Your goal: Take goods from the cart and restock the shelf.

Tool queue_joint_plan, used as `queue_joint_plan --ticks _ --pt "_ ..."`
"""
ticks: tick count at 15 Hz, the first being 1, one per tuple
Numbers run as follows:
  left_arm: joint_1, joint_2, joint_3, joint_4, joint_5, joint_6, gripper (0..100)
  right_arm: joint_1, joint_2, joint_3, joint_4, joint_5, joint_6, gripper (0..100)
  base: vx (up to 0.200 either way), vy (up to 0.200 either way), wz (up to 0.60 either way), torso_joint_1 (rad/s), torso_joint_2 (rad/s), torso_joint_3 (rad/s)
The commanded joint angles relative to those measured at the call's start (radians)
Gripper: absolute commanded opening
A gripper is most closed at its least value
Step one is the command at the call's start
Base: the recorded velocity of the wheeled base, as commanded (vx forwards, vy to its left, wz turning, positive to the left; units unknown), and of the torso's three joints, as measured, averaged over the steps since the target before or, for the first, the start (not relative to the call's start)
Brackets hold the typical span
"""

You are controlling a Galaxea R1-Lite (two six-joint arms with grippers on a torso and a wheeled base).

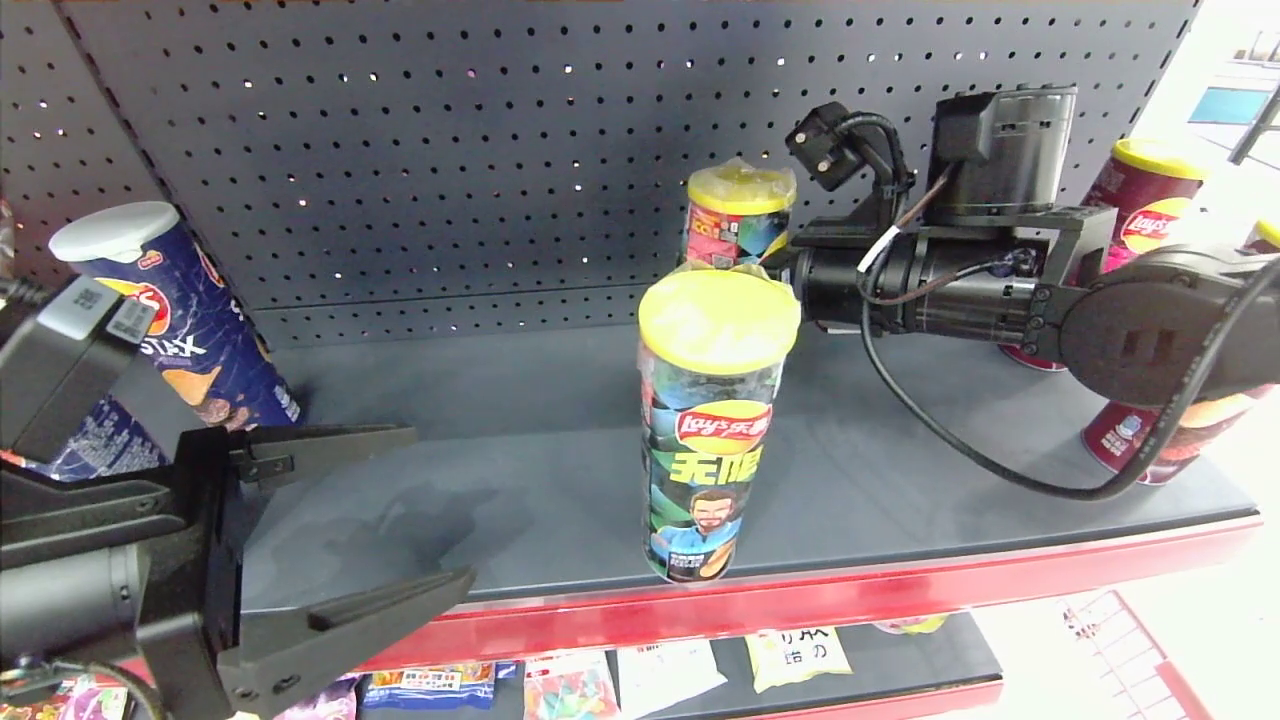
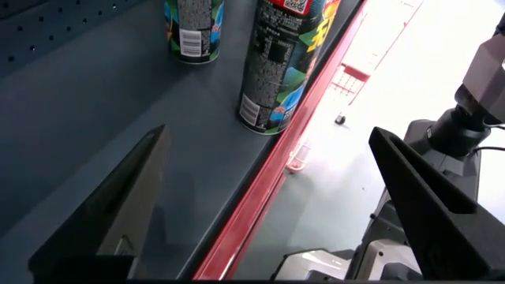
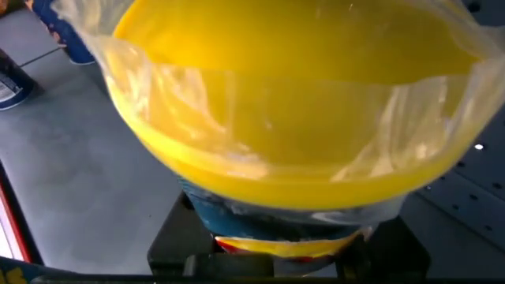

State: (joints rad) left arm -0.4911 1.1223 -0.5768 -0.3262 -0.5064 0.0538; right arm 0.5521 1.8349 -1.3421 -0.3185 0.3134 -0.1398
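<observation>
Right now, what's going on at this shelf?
A two-armed robot is restocking a shelf with chip cans. Its right tool is up against the rear yellow-lidded can by the pegboard. The front can, also yellow-lidded, stands upright at the shelf's edge. The left tool is open and empty, over the shelf's left part.

The tip of the right gripper (image 1: 805, 285) lies behind two yellow-lidded cans, but it grips the rear one. In its own wrist view the rear can (image 3: 284, 229) is mostly a blurred yellow lid (image 3: 292, 95) that hides nearly all of the body. The front can (image 1: 710, 430) covers the rear can's lower half. Beyond the jaws of the left gripper (image 1: 442, 505), that wrist view cuts off both cans, lids out of frame. Beside the upper left jaw, the blue can (image 1: 190, 320) is partly behind the left arm (image 1: 60, 360). The red cans (image 1: 1150, 210) are partly behind the right arm (image 1: 960, 290).
</observation>
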Motion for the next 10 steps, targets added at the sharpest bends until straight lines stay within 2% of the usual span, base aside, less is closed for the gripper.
queue_joint_plan --ticks 1,2,3,10 --pt "0.000 0.005 0.002 -0.001 0.000 0.000 100 0.011 -0.005 0.009 -0.001 0.000 0.002 0 0.000 0.000 0.00 0.000 0.00 0.000" --pt "0.000 0.007 0.002 -0.001 0.000 0.000 100 0.017 -0.006 0.012 -0.001 0.000 0.000 0 0.000 0.000 0.00 0.000 0.00 0.000" --pt "0.000 0.007 0.002 -0.001 0.000 0.000 100 0.019 -0.006 0.014 -0.001 0.000 0.000 100 0.000 0.000 0.00 0.000 0.00 0.000" --pt "0.002 0.014 0.002 0.001 0.002 -0.002 100 0.014 -0.069 0.100 -0.002 -0.002 0.003 100 0.000 0.000 0.00 0.000 0.00 0.000"
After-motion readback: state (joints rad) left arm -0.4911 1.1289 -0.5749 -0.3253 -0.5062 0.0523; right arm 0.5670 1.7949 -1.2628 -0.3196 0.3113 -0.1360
